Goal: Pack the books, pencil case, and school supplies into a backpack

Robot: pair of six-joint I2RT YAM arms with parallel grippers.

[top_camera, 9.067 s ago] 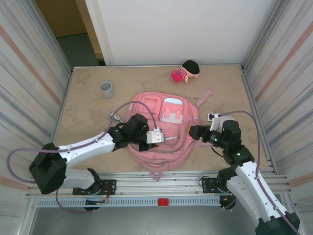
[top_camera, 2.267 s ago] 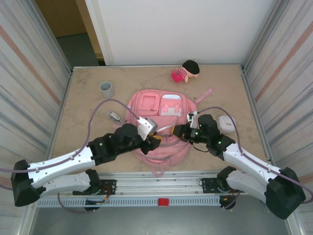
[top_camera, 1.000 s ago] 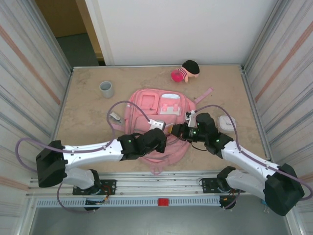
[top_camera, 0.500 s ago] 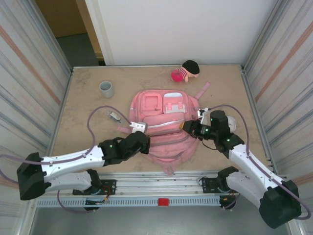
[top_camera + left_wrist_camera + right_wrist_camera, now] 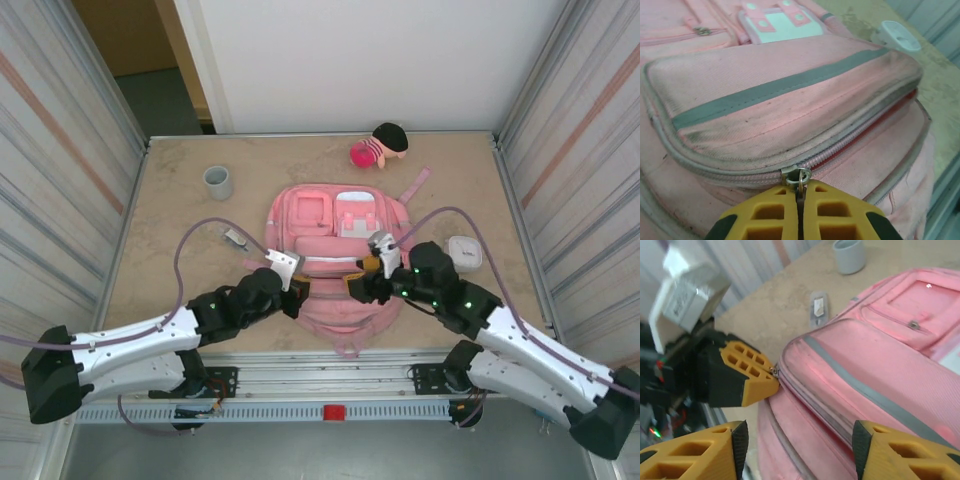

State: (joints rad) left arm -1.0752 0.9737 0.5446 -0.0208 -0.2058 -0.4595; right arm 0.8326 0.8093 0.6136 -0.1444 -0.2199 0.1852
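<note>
The large pink fabric backpack [image 5: 335, 235] with white trim lay flat in the middle of the beige bench [image 5: 170, 215], its front pockets facing up and its straps trailing toward the far right. The left end effector [image 5: 800, 194] had its yellow fingers [image 5: 765, 220] pressed fully together on the small metal zipper pull [image 5: 798, 176] at the near-left end of a grey-striped front pocket, whose zip gaped slightly along the side toward the right arm. In the top view this end effector [image 5: 296, 292] sat at the backpack's near-left edge. The right end effector [image 5: 355, 287] hung over the near part of the backpack just beside it; its wrist view showed its jaws spread well apart with nothing between them, above the pink fabric. A grey cylindrical cup [image 5: 218, 181] stood to the far left, a small pink-and-black plush doll [image 5: 380, 145] lay at the far edge, and a small rounded white object [image 5: 463, 251] rested right of the backpack.
</note>
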